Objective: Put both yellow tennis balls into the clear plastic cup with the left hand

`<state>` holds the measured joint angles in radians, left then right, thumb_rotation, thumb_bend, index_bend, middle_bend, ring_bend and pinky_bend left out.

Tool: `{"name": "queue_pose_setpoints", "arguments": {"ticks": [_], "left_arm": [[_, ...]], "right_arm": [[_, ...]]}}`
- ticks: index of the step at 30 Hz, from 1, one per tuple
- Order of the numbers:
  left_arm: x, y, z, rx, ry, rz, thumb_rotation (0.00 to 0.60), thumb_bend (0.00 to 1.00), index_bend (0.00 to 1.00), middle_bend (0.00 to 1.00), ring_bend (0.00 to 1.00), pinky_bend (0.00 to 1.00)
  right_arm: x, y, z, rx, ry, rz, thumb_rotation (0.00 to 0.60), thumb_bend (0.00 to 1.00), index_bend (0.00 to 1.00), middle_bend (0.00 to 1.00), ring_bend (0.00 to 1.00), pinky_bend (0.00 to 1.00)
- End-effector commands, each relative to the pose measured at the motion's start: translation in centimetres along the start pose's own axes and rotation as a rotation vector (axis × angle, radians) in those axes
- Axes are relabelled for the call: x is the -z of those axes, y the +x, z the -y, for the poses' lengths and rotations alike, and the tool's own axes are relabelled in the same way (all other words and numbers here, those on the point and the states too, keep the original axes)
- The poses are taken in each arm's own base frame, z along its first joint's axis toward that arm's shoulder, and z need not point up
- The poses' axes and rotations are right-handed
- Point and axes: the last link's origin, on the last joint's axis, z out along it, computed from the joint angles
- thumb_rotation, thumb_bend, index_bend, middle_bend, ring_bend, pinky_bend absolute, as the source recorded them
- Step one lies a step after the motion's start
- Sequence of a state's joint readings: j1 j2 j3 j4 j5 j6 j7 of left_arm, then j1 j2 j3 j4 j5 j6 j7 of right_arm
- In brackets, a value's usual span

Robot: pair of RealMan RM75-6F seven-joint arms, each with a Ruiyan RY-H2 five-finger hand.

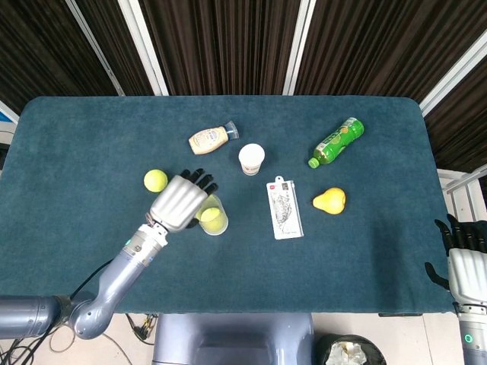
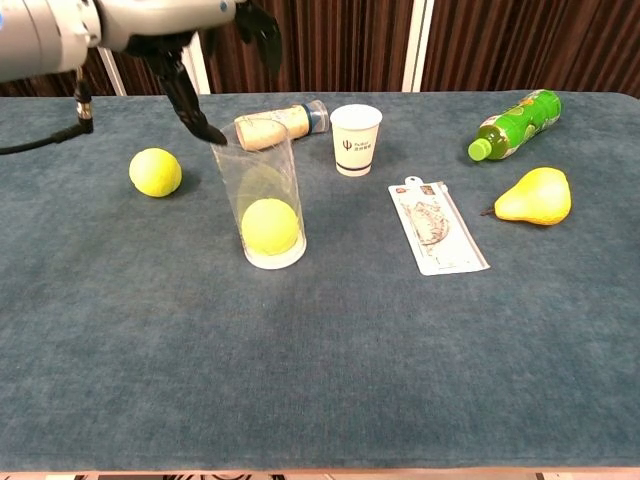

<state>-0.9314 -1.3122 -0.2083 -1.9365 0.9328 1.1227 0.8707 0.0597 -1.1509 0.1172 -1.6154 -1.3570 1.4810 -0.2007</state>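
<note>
One yellow tennis ball (image 2: 270, 226) (image 1: 211, 218) lies at the bottom of the upright clear plastic cup (image 2: 262, 192) (image 1: 215, 216). The other yellow tennis ball (image 2: 155, 172) (image 1: 155, 179) rests on the blue cloth to the cup's left. My left hand (image 1: 179, 202) (image 2: 190, 40) hovers just above and left of the cup's rim, its fingers spread and holding nothing. At the table's near right corner, off the cloth, my right hand (image 1: 465, 261) hangs with nothing in it; the chest view does not show it.
A sauce bottle (image 1: 209, 139) lies behind the cup. A white paper cup (image 1: 251, 159) stands to its right, then a flat packet (image 1: 284, 208), a yellow pear (image 1: 329, 201) and a green bottle (image 1: 336, 141) lying on its side.
</note>
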Motion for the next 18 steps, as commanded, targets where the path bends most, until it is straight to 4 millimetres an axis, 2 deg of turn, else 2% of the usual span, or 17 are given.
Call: {"name": "queue_pose_setpoints", "arguments": {"ticks": [1,3,7,18], "left_arm": [[1.2,-0.2,3.5,0.009,0.085,-0.002,0.6,0.05,0.31,0.24,0.18,0.32],[1.9,-0.7,5.5,0.007,0.119,0.005,0.6,0.05,0.31,0.23,0.18,0.32],[2.2,-2.1,8.2,0.022,0.159,0.047,0.6,0.05,0.3,0.22,0.17,0.31],[0.1,-5.7,10.9,0.001,0.187,0.119,0.6,0.05,0.28,0.21,0.13,0.31]], "right_arm": [[0.0,0.1,-0.1,0.006,-0.007,-0.007,0.6,0.34,0.14,0.08,0.11,0.1],[0.0,0.2,0.0,0.012,-0.009,-0.015,0.6,0.34,0.14,0.08,0.11,0.1],[0.1,0.0,0.0,0.02,-0.015,-0.016,0.6,0.34,0.14,0.08,0.11,0.1],[0.1,-0.3,0.1,0.036,-0.019,-0.002,0.6,0.34,0.14,0.07,0.11,0.1]]}}
